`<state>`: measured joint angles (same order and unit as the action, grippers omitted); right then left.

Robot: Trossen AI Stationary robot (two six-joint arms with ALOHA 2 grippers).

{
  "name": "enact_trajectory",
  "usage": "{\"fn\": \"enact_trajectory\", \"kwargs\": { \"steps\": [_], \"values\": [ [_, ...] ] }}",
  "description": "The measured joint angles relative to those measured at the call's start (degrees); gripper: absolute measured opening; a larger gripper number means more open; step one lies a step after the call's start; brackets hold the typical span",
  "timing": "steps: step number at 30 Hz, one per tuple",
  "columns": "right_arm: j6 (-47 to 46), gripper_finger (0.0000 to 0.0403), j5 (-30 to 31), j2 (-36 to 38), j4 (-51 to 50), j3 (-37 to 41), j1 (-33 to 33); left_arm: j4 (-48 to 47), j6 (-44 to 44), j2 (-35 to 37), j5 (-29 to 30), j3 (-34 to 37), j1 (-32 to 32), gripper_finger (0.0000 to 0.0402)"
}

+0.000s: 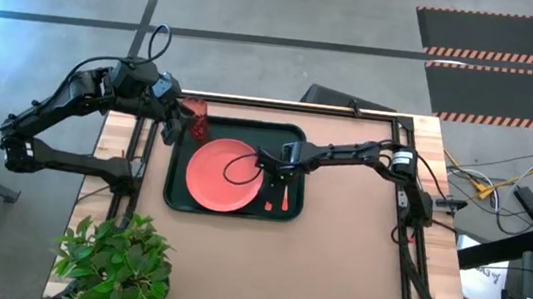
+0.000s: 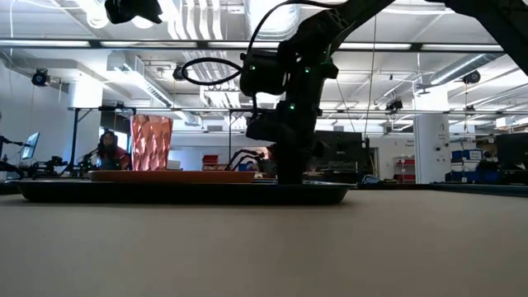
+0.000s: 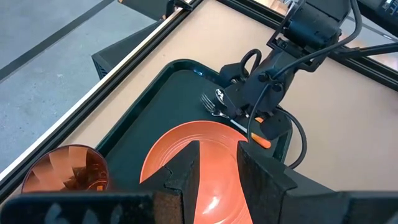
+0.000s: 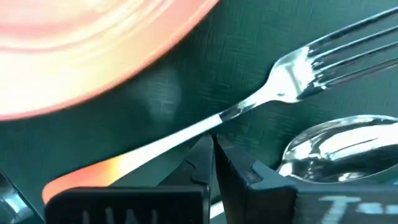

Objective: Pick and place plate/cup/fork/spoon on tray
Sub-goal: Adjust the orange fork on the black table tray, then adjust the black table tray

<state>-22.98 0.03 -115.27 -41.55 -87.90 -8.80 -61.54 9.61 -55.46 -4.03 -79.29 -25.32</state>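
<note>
The right arm reaches in from the right side, stretched long and low, its right tool (image 4: pixel 214 163) pointed downward with fingers pressed together. The left arm folds at its elbow on the left, its left tool (image 3: pixel 217 168) raised, fingers parted.

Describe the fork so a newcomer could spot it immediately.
Find the dark tray on the table, then the strip right of the orange plate. The fork lies there beside the spoon; its head ends in tines, not an oval bowl.
</note>
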Motion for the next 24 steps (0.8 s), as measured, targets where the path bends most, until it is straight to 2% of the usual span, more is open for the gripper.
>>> {"fn": "enact_trajectory", "kwargs": {
  "steps": [6,14,19,24],
  "values": [
    [0.01,0.0008,0.0,-0.01,0.93,0.0,-0.04,-0.16,0.01,0.0,-0.02,0.0,0.0,0.0089],
    [0.04,0.0008,1.46,0.72,-5.51,-0.02,-0.13,-0.48,0.0,0.0,0.0,0.0,-0.02,0.0089],
    [0.03,0.0008,1.85,2.54,-6.1,-0.02,-0.11,-0.48,0.0,0.0,0.0,0.0,-0.02,0.0089],
    [2.94,0.0008,6.65,5.72,-5.94,-0.02,-2.63,-0.46,0.0,0.0,-0.01,0.09,-0.04,0.0089]
  ]
}}
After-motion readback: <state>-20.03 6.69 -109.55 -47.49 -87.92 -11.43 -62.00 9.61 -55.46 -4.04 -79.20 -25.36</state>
